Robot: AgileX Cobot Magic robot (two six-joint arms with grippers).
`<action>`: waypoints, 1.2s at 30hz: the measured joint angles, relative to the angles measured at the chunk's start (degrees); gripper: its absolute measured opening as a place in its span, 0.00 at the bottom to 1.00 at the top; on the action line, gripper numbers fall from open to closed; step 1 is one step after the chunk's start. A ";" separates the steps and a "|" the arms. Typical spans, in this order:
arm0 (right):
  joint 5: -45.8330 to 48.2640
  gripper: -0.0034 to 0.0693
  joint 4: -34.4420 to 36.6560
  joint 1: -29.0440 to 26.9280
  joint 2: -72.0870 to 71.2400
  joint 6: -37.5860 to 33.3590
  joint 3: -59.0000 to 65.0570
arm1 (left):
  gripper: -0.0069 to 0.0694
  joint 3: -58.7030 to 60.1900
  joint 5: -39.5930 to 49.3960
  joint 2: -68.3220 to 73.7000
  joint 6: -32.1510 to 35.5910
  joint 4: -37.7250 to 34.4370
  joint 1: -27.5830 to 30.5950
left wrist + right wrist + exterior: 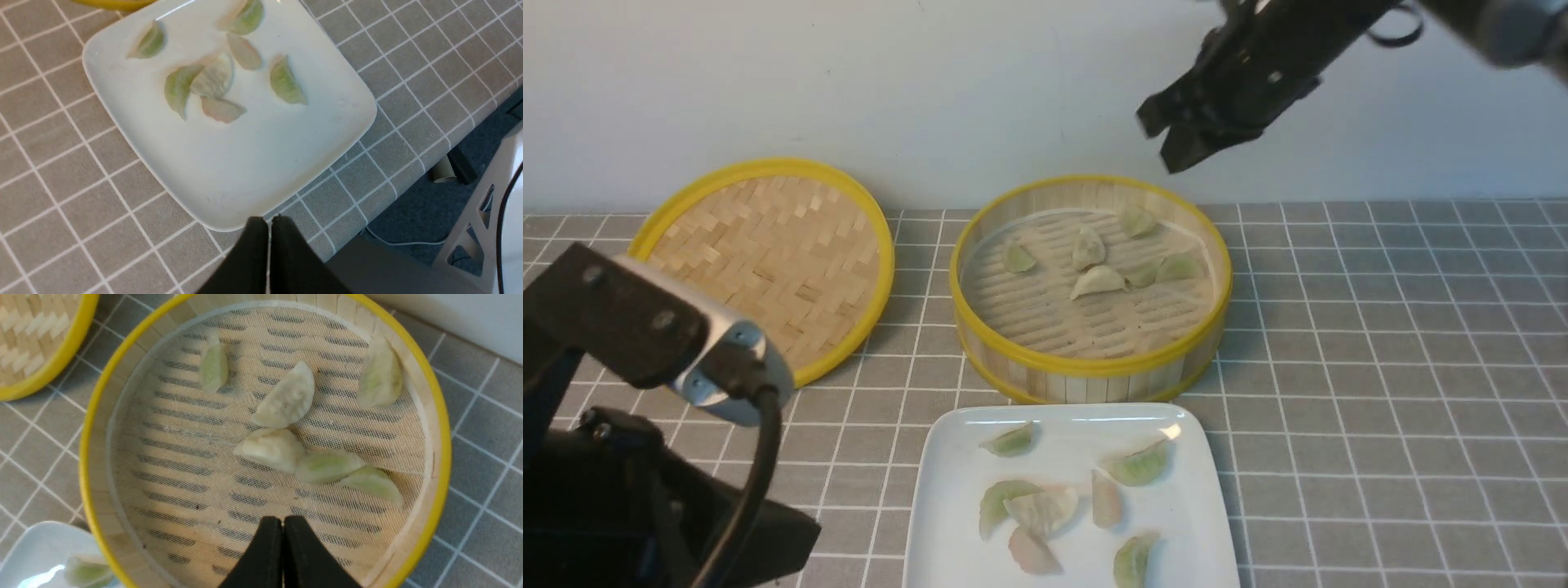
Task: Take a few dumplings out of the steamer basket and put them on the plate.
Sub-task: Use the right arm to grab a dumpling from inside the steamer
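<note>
Left arm [605,314] matte black with round bolts; silvery collar [727,384]; thick black cable [760,465]; right gripper [282,526] black, wedge-tipped.

A woven bamboo lid [768,261] with a yellow rim stands tilted at the far left, its near edge on the tablecloth [1380,367] and its far edge up against the pale wall [931,82]; the cloth is grey with a white grid; past the table's edge, in the left wrist view, lies grey carpet [429,212]; on it a thin white cable [392,241]; beside that a white frame [474,228]; a cream cylinder [443,173] sits under the table's edge.
</note>
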 joint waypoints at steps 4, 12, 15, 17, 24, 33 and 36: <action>-0.24 0.10 -0.20 1.76 5.65 -2.27 -2.93 | 0.08 0.04 2.04 -0.74 -2.60 1.54 0.00; -4.05 0.34 -2.85 5.00 12.56 -10.77 -3.46 | 0.08 0.10 5.22 -0.80 -6.19 2.86 0.00; -5.71 0.44 -4.08 5.20 14.00 -11.61 -3.46 | 0.08 0.10 5.94 -0.80 -6.56 3.02 0.00; -7.84 0.53 -5.50 5.20 15.13 -11.82 -3.46 | 0.08 0.10 6.34 -0.80 -6.56 3.02 0.00; -12.79 0.62 -5.76 5.20 17.05 -12.85 -3.53 | 0.08 0.10 7.35 -0.80 -6.56 3.09 0.00; -10.60 0.50 -5.10 5.20 17.90 -13.48 -4.13 | 0.08 0.10 7.35 -0.80 -6.56 3.14 0.00; -9.63 0.50 -5.10 5.20 17.90 -13.48 -4.50 | 0.08 0.10 7.35 -0.80 -6.56 3.14 0.00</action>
